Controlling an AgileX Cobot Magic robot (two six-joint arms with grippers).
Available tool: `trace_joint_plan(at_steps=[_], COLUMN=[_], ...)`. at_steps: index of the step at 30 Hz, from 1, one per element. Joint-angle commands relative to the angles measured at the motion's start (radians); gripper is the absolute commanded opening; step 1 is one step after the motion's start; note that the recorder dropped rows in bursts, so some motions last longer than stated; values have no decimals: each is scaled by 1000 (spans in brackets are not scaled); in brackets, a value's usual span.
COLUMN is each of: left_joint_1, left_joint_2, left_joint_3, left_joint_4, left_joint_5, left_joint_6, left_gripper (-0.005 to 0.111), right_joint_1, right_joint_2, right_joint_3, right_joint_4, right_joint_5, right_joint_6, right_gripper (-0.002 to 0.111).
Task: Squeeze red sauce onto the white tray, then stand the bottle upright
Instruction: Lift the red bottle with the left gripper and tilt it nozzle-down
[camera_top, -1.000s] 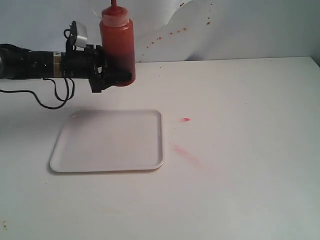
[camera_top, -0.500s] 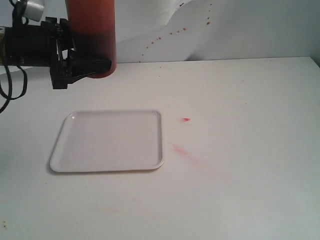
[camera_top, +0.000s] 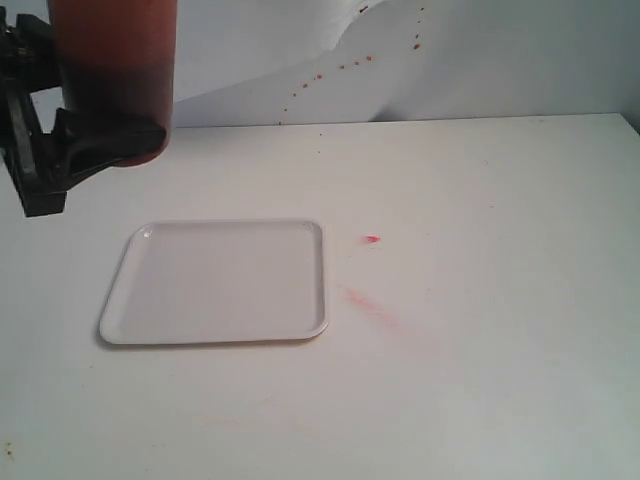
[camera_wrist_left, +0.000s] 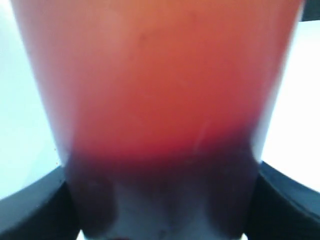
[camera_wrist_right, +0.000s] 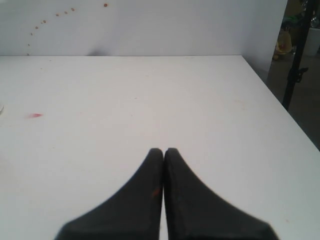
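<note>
The bottle (camera_top: 112, 70), translucent and full of red sauce, hangs upright high at the exterior view's upper left, its nozzle cut off by the frame. My left gripper (camera_top: 85, 145) is shut on its lower part. In the left wrist view the bottle (camera_wrist_left: 155, 90) fills the picture between the black fingers (camera_wrist_left: 30, 210). The white tray (camera_top: 218, 282) lies flat on the table below and right of the bottle, and no blob of red sauce shows on it. My right gripper (camera_wrist_right: 163, 150) is shut on nothing above bare table, out of the exterior view.
A small red speck (camera_top: 372, 239) and a faint pinkish smear (camera_top: 372, 306) mark the white table right of the tray. Red splatter dots (camera_top: 340, 68) spot the back wall. The table's right edge (camera_wrist_right: 280, 107) drops off beside my right gripper.
My left gripper has carried the bottle up and to the left, nearer the camera, so it looks larger and its nozzle has left the frame. The tray has not moved.
</note>
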Motion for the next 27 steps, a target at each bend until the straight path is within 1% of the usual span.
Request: trace_joint_plan(at_steps=[1, 6, 8, 9, 10, 11, 12, 13, 14, 15, 16, 18, 19, 20, 22, 25, 27], left_joint_1=[1, 1, 1, 1, 1, 1, 1, 1, 1, 1, 1, -1, -1, -1, -1, -1, -1], left_joint_2=[-81, -123, -123, -120, -118, -118, -118, -118, -110, -102, -75, -18, 4, 41, 72, 105, 118], left_joint_3=[-1, -1, -1, -1, -1, -1, -1, -1, -1, -1, -1, -4, -7, -12, -16, -25, -29], left_joint_4=[-32, -32, -32, -32, -32, -32, -32, -32, -32, -32, -32, -32, -32, -32, -32, -38, -73], left_joint_5=[4, 15, 60, 111, 154, 249, 291, 359, 430, 454, 480, 507, 516, 538, 554, 555, 555], left_joint_6=[-79, -90, -90, -88, -84, -70, -50, 3, 73, 116, 207, 288, 309, 336, 398, 578, 630], left_gripper=[0, 0, 0, 0, 0, 0, 0, 0, 0, 0, 0, 0, 0, 0, 0, 0, 0], right_joint_1=[-6, -6, -6, -6, -6, -6, -6, -6, -6, -1, 17, 65, 91, 132, 183, 255, 301], right_joint_2=[-6, -6, -6, -6, -6, -6, -6, -6, -6, -6, -6, -6, -6, 25, 94, 241, 353], right_joint_3=[4, 4, 4, 4, 4, 4, 4, 4, 4, -7, -49, -144, -188, -246, -319, -418, -462], right_joint_4=[6, 6, -17, 114, 225, 400, 454, 528, 528, 523, 484, 410, 410, 396, 389, 389, 389], right_joint_5=[-1, -1, -70, -186, -227, -368, -414, -499, -494, -470, -420, -334, -322, -317, -290, -237, -247], right_joint_6=[-6, -6, -14, 30, 50, 54, 54, 58, 82, 100, 103, 103, 98, 62, 15, -33, -37], right_gripper=[0, 0, 0, 0, 0, 0, 0, 0, 0, 0, 0, 0, 0, 0, 0, 0, 0])
